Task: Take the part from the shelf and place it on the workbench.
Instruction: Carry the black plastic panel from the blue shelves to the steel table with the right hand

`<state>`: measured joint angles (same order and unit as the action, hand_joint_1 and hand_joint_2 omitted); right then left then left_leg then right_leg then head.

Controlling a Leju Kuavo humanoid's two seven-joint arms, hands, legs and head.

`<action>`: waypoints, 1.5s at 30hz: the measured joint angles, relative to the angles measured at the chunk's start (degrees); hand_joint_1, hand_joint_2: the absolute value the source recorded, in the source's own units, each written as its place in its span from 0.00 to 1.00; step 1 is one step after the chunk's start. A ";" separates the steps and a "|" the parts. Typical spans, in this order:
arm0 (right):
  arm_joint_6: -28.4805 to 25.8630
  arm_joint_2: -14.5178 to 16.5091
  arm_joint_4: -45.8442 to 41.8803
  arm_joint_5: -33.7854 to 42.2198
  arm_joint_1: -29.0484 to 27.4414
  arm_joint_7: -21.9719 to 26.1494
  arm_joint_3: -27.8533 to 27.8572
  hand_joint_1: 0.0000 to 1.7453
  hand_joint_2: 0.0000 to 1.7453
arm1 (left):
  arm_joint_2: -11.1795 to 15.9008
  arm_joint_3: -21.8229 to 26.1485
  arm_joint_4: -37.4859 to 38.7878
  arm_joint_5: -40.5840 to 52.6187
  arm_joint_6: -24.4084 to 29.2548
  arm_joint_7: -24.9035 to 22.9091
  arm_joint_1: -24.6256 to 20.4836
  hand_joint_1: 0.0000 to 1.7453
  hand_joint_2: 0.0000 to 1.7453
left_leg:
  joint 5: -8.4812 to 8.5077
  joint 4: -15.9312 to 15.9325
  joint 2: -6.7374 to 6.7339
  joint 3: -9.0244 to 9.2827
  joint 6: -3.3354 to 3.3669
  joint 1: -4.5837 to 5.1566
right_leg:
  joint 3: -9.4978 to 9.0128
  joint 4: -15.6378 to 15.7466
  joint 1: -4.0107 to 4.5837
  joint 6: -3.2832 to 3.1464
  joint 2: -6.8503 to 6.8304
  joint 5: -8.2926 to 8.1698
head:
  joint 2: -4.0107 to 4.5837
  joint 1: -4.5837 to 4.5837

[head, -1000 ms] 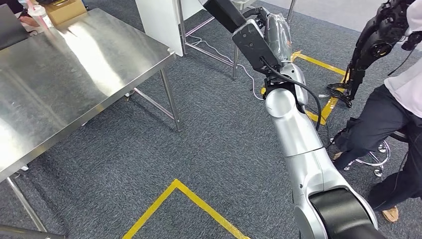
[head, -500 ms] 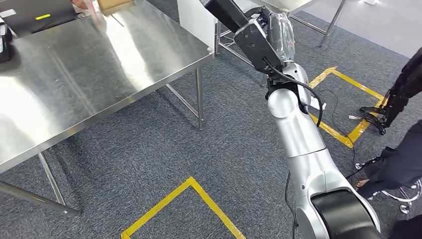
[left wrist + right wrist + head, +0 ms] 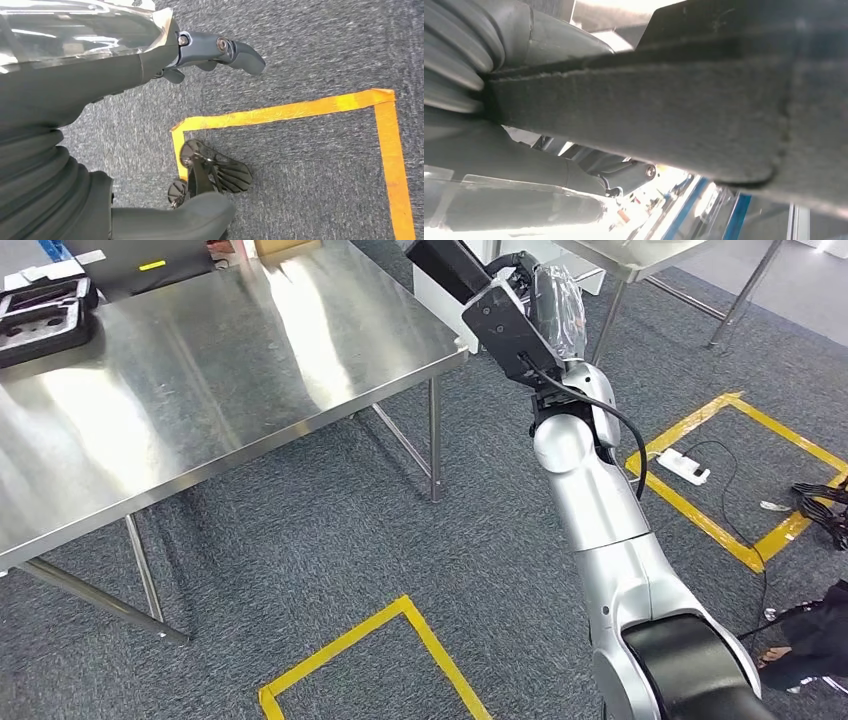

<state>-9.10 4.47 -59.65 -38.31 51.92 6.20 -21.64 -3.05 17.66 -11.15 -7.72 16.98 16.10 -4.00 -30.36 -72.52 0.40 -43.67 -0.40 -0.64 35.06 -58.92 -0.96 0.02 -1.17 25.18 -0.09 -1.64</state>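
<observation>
My right hand (image 3: 548, 298) is raised high at the end of the silver arm and grips a flat black part (image 3: 445, 260) that sticks out up and to the left. In the right wrist view the part (image 3: 649, 105) is a dark, felt-like slab lying across the grey hand (image 3: 514, 160). The steel workbench (image 3: 250, 370) stands to the left, its near corner just below the held part. My left hand (image 3: 125, 60) hangs over the carpet with its fingers apart and nothing in it.
A black foam tray (image 3: 40, 310) and a dark case (image 3: 140, 258) lie at the workbench's far side. A second steel table (image 3: 640, 255) stands behind my right arm. Yellow floor tape (image 3: 420, 640), a power strip (image 3: 685, 465) and a person's foot (image 3: 805, 645) are on the carpet.
The camera has swung round: the workbench now reaches further across the view, the person has slid off to the right. My right arm stays raised with the part in its hand.
</observation>
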 joint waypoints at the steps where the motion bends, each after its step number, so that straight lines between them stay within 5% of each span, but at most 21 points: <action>1: -0.02 0.00 0.19 -0.09 -0.02 0.05 0.00 1.00 1.00 | -0.03 0.00 0.00 0.00 0.00 0.01 0.03 0.00 1.00 | -0.26 -1.80 -0.17 -1.06 0.01 -0.02 | -0.03 -0.01 0.12 -0.11 -0.61 0.08 | 0.00 0.00; 3: -0.07 0.04 0.51 -0.29 0.02 0.21 0.00 1.00 1.00 | -0.07 0.00 0.00 0.00 0.00 0.01 0.08 0.00 1.00 | 2.25 1.19 -0.48 0.23 0.35 0.04 | -0.19 -0.01 0.35 -0.28 -1.79 0.23 | 0.00 -0.01; 5: -0.10 0.07 0.67 -0.37 0.33 0.43 0.00 1.00 1.00 | -0.01 0.00 -0.01 0.00 0.00 0.03 0.00 0.00 1.00 | 5.70 9.07 -2.62 4.36 1.13 0.54 | -0.44 0.01 0.74 -0.27 -2.91 0.47 | 0.00 0.01; 7: -0.15 0.05 0.82 -0.37 0.83 0.68 -0.02 1.00 1.00 | 0.01 0.00 -0.02 0.00 0.00 0.07 -0.12 0.00 1.00 | 6.81 13.50 -4.24 6.66 1.78 1.21 | -0.61 0.11 1.08 0.01 -3.83 0.72 | 0.00 0.11; 9: -0.39 0.09 1.05 -0.26 1.13 1.04 -0.05 1.00 1.00 | 0.01 0.03 -0.02 0.00 0.03 0.10 -0.12 0.00 1.00 | 6.70 14.05 -3.46 6.83 2.22 1.44 | -0.91 0.33 1.18 0.42 -4.67 0.89 | 0.00 0.19; 12: -1.06 0.21 1.25 0.05 1.18 1.54 -0.06 1.00 1.00 | -0.09 0.06 -0.02 0.00 0.09 0.19 -0.07 0.00 1.00 | 7.21 15.08 -2.32 7.70 3.13 0.92 | 0.14 -2.65 1.05 0.83 -2.16 2.60 | 0.00 0.32; 15: -1.45 -0.14 1.52 0.38 0.84 1.78 -0.02 1.00 1.00 | -0.19 0.07 -0.02 0.00 0.03 0.26 -0.32 0.00 1.00 | 7.28 15.24 -1.13 7.91 3.52 0.64 | 5.61 -13.54 0.61 0.70 0.63 6.77 | 0.00 0.78; 17: -1.45 -0.38 1.74 0.43 0.39 1.79 0.02 1.00 1.00 | -0.28 0.07 -0.02 0.00 0.00 0.27 -0.31 0.00 1.00 | 7.22 15.18 -0.19 7.94 3.51 0.58 | 7.50 -16.15 0.32 1.45 0.86 6.96 | 0.00 0.91; 20: -1.45 -0.58 1.82 0.44 0.32 1.77 0.07 1.00 1.00 | -0.37 0.07 -0.02 0.02 0.10 0.45 -0.29 0.00 1.00 | 6.81 14.59 0.87 7.92 2.92 0.50 | 3.25 -5.93 -0.16 3.12 0.92 2.13 | 0.00 1.07; 23: -1.44 -0.56 1.84 0.43 0.34 1.82 0.03 1.00 1.00 | -0.29 0.04 -0.02 0.76 0.72 1.12 -0.25 0.00 1.00 | 6.26 13.85 1.32 7.65 2.36 0.74 | 0.35 -0.06 -0.26 2.63 1.10 -0.18 | 0.00 1.17; 26: -1.43 -0.60 1.86 0.34 0.33 1.75 0.05 1.00 1.00 | -0.31 -0.03 0.00 1.82 1.15 1.46 -0.11 0.00 1.00 | 6.32 13.95 1.26 7.72 3.03 0.70 | 0.25 0.07 -0.13 2.22 1.24 -0.37 | 0.00 1.09; 31: -1.43 -0.63 1.88 0.30 0.34 1.76 0.05 1.00 1.00 | -0.30 -0.14 -0.02 2.28 1.17 1.79 -0.21 0.00 1.00 | 6.29 14.45 0.87 8.10 3.00 0.65 | 0.25 0.07 0.04 1.96 1.59 -0.31 | 0.00 1.07; 38: -1.43 -0.67 1.88 0.30 0.34 1.76 0.06 1.00 1.00 | -0.33 -0.20 -0.02 2.31 1.10 1.80 -0.21 0.00 1.00 | 6.28 14.54 0.79 8.13 1.81 0.51 | 0.26 0.04 0.25 1.58 1.60 -0.25 | 0.00 1.09; 45: -1.43 -0.79 1.88 0.22 0.35 1.76 0.07 1.00 1.00 | -0.33 -0.53 -0.02 3.01 0.23 1.88 -0.24 0.00 1.00 | 6.20 14.38 0.80 8.05 1.64 0.76 | 0.19 0.16 0.01 1.61 1.58 -0.27 | 0.00 1.11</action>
<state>-10.53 3.68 -57.77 -38.09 52.27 7.96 -21.57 -3.38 17.13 -11.17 -4.71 17.22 17.98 -4.24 -24.16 -58.15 1.20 -35.62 1.24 0.12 35.25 -58.75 -0.95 1.63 0.41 24.91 -0.09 -0.54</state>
